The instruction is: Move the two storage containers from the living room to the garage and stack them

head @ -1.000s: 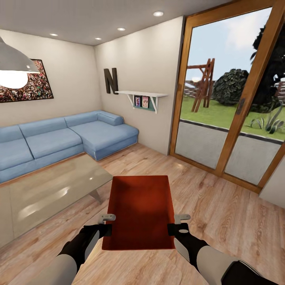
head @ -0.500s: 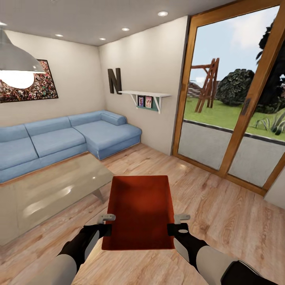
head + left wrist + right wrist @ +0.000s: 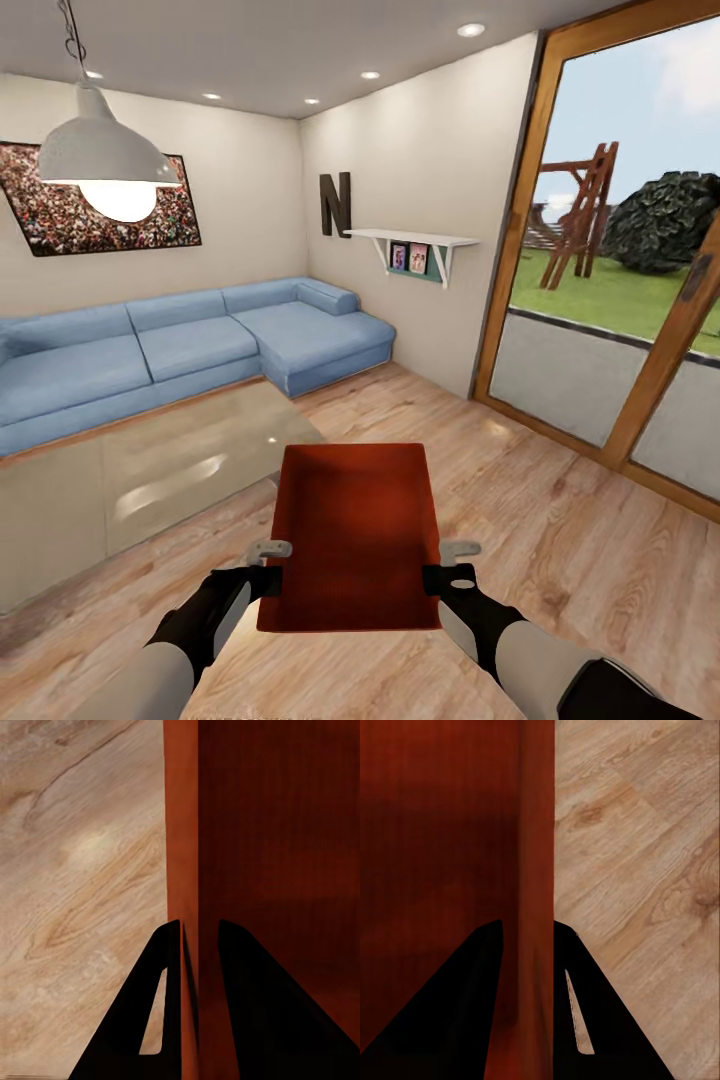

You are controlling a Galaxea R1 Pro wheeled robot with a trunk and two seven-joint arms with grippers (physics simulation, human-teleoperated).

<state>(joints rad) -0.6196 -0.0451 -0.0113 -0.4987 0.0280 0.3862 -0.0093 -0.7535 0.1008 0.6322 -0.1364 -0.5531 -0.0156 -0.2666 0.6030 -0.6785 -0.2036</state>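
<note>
1. The living room (image 3: 400, 200): cream walls, blue corner sofa (image 3: 200, 345), wood-framed glass doors (image 3: 620, 300), light wood-plank floor (image 3: 560, 530).
2. A glass coffee table (image 3: 150, 480) stands just left of the carried load.
3. One orange-red storage container (image 3: 350, 535), open-topped with plain low walls, is held above the planks ahead of the robot.
4. The left gripper (image 3: 270, 570) and right gripper (image 3: 450, 570) each have jaws closed over a side wall; the container's underside is apparently hidden.
</note>
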